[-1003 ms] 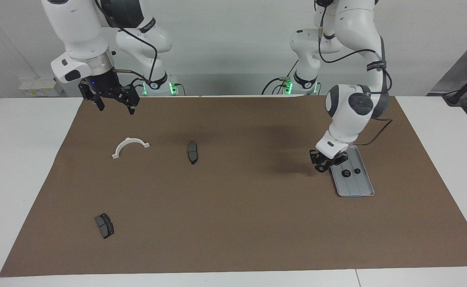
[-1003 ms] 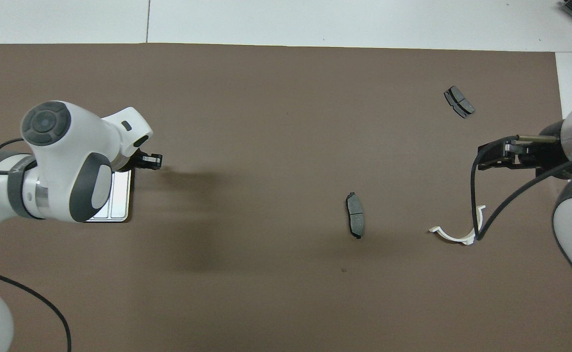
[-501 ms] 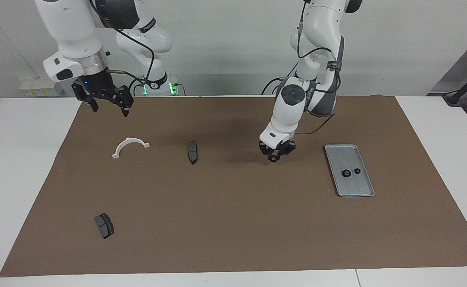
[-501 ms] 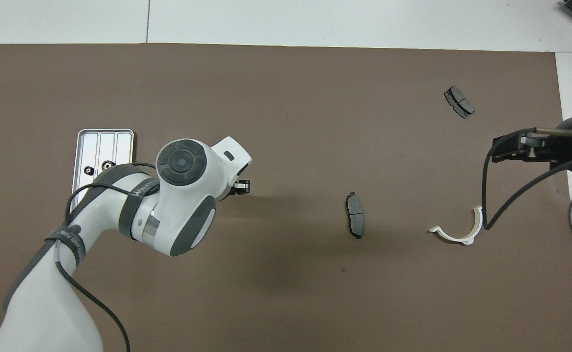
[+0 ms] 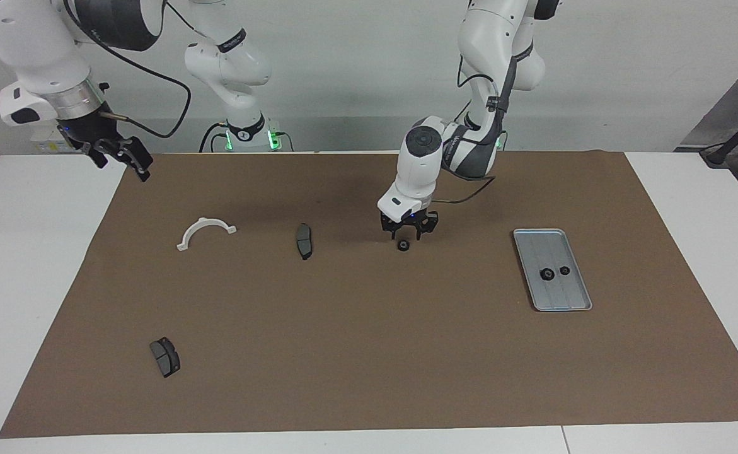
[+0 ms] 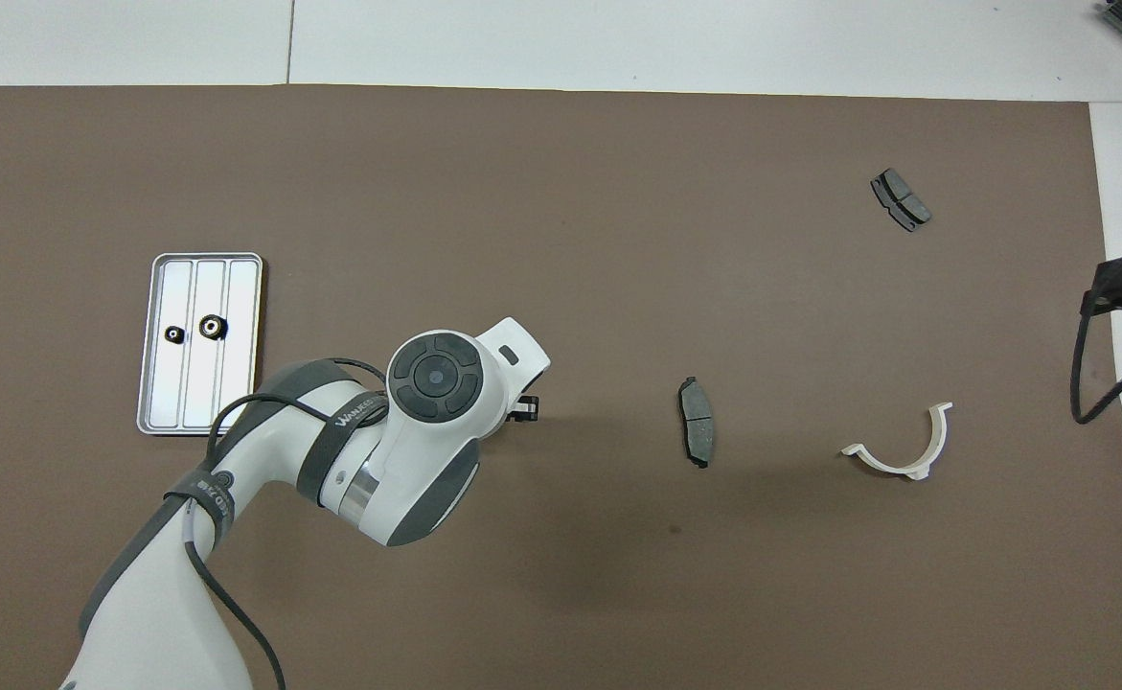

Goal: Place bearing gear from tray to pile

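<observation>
The bearing gear [image 5: 403,245] lies on the brown mat [image 5: 369,353] directly under the left gripper [image 5: 408,231], well apart from the tray [image 5: 570,302]; a round part could roll off, or be knocked by a finger as the arm lifts. The gripper's fingers stand spread (holding nothing) just above the gear. The right gripper [image 5: 120,155] waits, spread wide, over the mat's edge.
</observation>
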`<state>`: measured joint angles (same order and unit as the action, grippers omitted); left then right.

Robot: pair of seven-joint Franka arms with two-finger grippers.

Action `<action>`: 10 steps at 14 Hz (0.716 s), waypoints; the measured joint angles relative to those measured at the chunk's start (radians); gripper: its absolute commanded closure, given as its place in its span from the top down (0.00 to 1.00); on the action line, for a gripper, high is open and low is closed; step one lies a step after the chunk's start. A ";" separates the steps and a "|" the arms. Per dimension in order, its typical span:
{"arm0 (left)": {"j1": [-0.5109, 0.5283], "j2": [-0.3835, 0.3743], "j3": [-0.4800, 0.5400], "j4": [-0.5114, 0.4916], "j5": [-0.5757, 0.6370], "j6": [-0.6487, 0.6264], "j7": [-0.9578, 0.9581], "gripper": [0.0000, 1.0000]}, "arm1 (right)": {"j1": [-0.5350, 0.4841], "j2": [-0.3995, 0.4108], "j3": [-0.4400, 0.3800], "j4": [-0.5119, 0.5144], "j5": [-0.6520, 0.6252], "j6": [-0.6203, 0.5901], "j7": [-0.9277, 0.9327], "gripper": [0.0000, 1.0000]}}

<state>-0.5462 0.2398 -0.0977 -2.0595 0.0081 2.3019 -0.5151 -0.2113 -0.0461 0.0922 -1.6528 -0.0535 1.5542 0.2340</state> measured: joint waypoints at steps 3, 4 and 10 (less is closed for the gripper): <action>0.047 0.000 0.021 0.039 0.000 -0.008 0.007 0.75 | 0.013 -0.001 0.007 0.000 0.001 0.000 -0.003 1.00; 0.094 0.000 0.023 0.057 0.000 -0.014 0.035 0.71 | 0.022 -0.001 0.011 0.000 0.005 0.008 -0.009 1.00; 0.440 0.017 0.033 0.107 0.000 -0.036 0.396 0.69 | 0.168 0.002 0.024 -0.003 0.008 0.092 0.008 1.00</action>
<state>-0.1066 0.2568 -0.0652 -1.9525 0.0081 2.2655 -0.1194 -0.0434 -0.0444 0.1163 -1.6559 -0.0457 1.6457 0.2416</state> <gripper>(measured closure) 0.308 0.000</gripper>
